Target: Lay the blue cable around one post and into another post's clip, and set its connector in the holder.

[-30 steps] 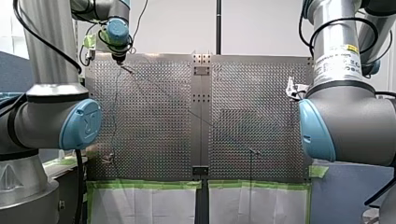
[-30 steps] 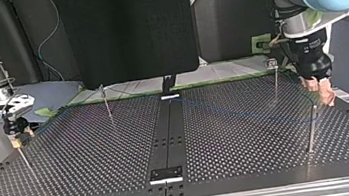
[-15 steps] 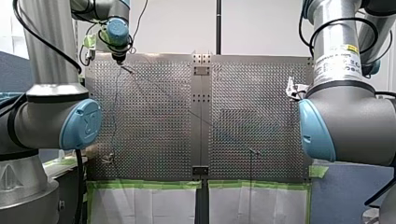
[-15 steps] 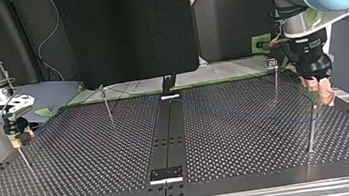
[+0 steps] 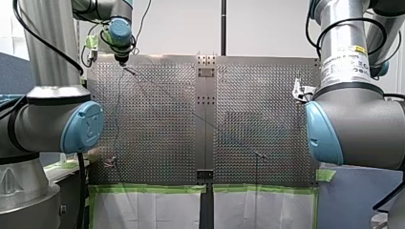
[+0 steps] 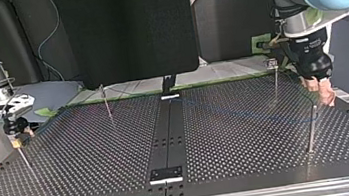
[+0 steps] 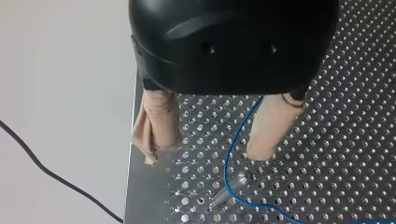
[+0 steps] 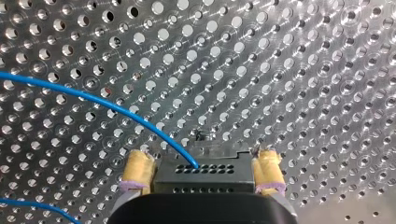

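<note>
My right gripper (image 8: pixel 203 158) is clamped on the connector (image 8: pixel 205 179). Its yellow pads (image 8: pixel 138 170) press the two sides of the black block over the perforated table (image 8: pixel 280 70). The blue cable (image 8: pixel 116 109) leaves the connector's face ahead of the fingers and sweeps away across the holes. In the top view this gripper (image 6: pixel 15 130) hangs at the left edge of the frame, close above a thin post (image 6: pixel 25 161).

My left gripper (image 7: pixel 205 154) stands wide apart and grips nothing. The cable (image 7: pixel 227 158) drops between its beige pads (image 7: pixel 156 123), touching neither, and curves past a metal post (image 7: pixel 231 186) just ahead of the fingertips — I cannot tell whether it touches that post. In the top view this gripper (image 6: pixel 320 87) sits at the right of the frame, with a post (image 6: pixel 311 129) just below it. There the cable (image 6: pixel 245 113) shows as a thin blue line from the table's centre strip across the right half to that post. In the front view my left gripper (image 5: pixel 122 57) is at the upper left — my right (image 5: pixel 298 90) at the right, both low over the table.
</note>
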`<state>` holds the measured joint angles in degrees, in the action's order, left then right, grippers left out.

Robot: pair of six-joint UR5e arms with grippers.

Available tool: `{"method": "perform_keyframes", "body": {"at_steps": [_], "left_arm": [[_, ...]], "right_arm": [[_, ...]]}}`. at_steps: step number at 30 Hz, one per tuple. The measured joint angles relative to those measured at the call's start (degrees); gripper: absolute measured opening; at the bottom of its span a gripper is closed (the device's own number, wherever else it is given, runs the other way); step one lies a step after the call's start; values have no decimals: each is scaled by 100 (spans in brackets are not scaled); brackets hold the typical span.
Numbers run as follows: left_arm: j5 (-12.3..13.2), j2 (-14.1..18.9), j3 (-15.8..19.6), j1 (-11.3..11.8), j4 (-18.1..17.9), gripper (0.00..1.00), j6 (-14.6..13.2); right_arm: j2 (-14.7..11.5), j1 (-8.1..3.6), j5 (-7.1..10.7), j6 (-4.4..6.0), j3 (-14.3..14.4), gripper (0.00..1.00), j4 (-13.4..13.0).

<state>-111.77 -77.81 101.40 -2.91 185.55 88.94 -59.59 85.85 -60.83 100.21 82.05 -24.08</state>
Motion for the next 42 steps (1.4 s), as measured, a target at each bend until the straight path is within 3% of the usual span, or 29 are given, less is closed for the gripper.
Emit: {"method": "perform_keyframes", "body": {"at_steps": [26, 35, 42], "left_arm": [[49, 8, 38, -19, -1, 100, -9], [501, 72, 473, -198, -337, 100, -328], [876, 139, 848, -430, -710, 100, -165]], "right_arm": [[0, 0, 0, 0, 0, 87, 0], [0, 0, 0, 0, 0, 87, 0], [0, 0, 0, 0, 0, 87, 0]]}}
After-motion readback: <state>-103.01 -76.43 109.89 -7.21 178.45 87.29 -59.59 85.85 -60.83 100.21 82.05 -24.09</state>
